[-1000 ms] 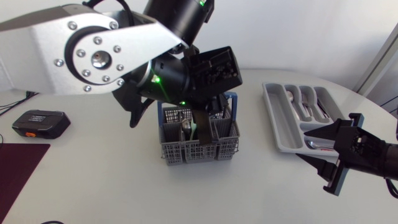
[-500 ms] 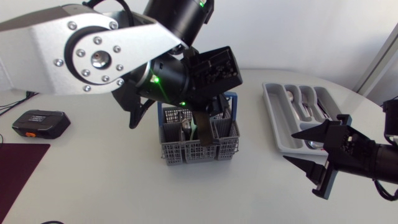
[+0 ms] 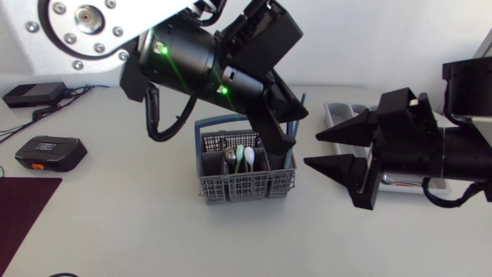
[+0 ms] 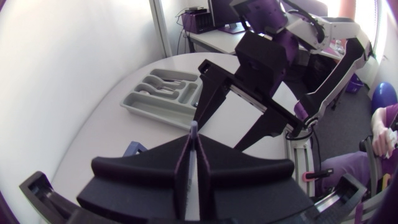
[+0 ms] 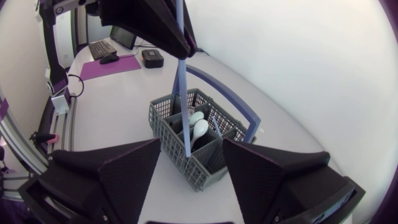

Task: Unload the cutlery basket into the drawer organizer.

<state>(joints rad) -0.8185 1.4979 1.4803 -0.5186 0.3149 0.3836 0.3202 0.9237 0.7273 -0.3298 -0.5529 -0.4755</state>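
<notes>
Nearest, at the corner of the white surface (image 3: pixel 138 227), a dark red mat (image 3: pixel 19 211) is cut off by the edge, so only part of it shows. There is wide open room beside it and in front of the one grey basket (image 3: pixel 244 185), which stands in the middle. In the basket I count two pale spoons (image 3: pixel 244 158) and one darker one; the other pockets are too dark to see into. My right tool (image 3: pixel 311 151) is just beside the basket, its fingers spread wide with nothing in them. My left tool (image 3: pixel 286 137) hangs over the basket's right side, squeezed tight on one long thin blue piece (image 3: pixel 300 104). The piece points down, with its low end at the basket's top; I cannot tell if it touches, or what kind of cutlery it is. The right arm hides most of the one grey organizer (image 3: pixel 332 115) behind it. The left wrist view shows it whole, near the round edge, with a few pieces lying in its slots. Two black boxes lie far to the left, one (image 3: pixel 50 151) nearer, one (image 3: pixel 31 94) at the back
</notes>
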